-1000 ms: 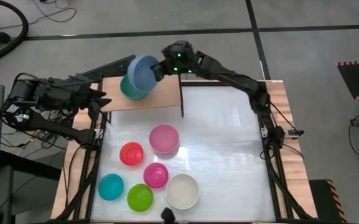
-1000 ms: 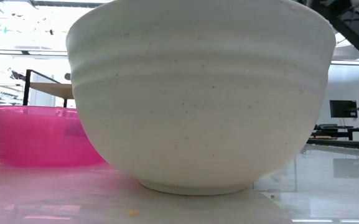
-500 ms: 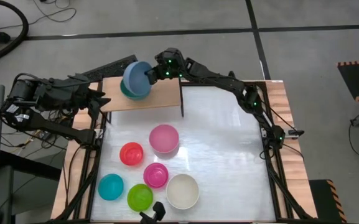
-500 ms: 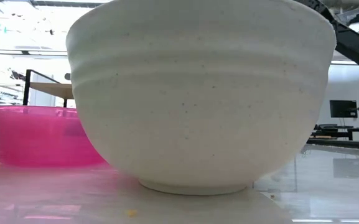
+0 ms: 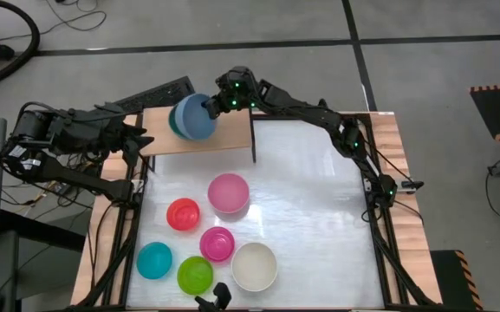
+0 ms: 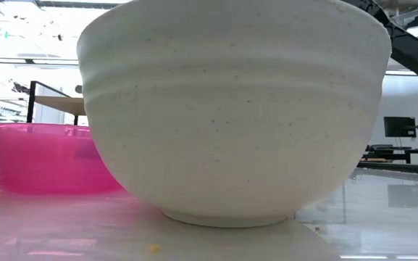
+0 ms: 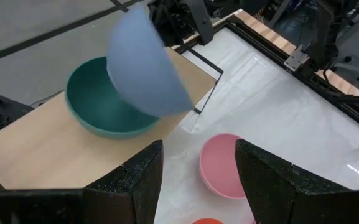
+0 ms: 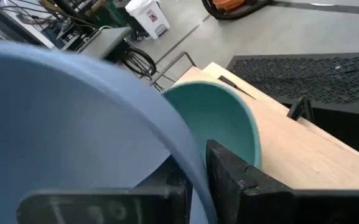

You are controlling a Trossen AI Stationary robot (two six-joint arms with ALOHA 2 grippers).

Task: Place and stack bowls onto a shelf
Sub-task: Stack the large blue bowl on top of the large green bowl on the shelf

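Observation:
My right gripper (image 5: 217,104) is at the far left of the table, shut on a blue-grey bowl (image 5: 191,117). The bowl is tilted over a dark green bowl (image 7: 101,109). That green bowl stands on its base on the light-wood shelf (image 5: 224,137). My left gripper (image 5: 141,137) waits open just left of the shelf, touching nothing. Pink (image 5: 229,192), red (image 5: 183,213), magenta (image 5: 217,243), cyan (image 5: 154,260), lime (image 5: 195,275) and cream-white (image 5: 254,266) bowls stand on the white tabletop. The cream-white bowl (image 6: 230,109) fills the low view. My right gripper pinches the blue-grey bowl by its rim (image 8: 182,152), with one finger (image 8: 229,171) outside the wall and the other inside. The fingers reach in from the table's right, slanting down. The bowl is tilted, its outer wall (image 7: 145,68) facing the left arm. Whether it touches the green bowl I cannot tell.
A black upright leg of the shelf (image 5: 253,134) stands at the shelf's right end. The right half of the tabletop (image 5: 319,217) holds no bowls. The six loose bowls cluster at the near left. Wooden rails (image 5: 388,173) edge the table.
My right gripper has carried the blue-grey bowl toward the table's left and down, onto the spot over the green bowl, and stayed shut on it. The bowl now covers most of the green bowl in the high view. The left arm and the loose bowls have kept still.

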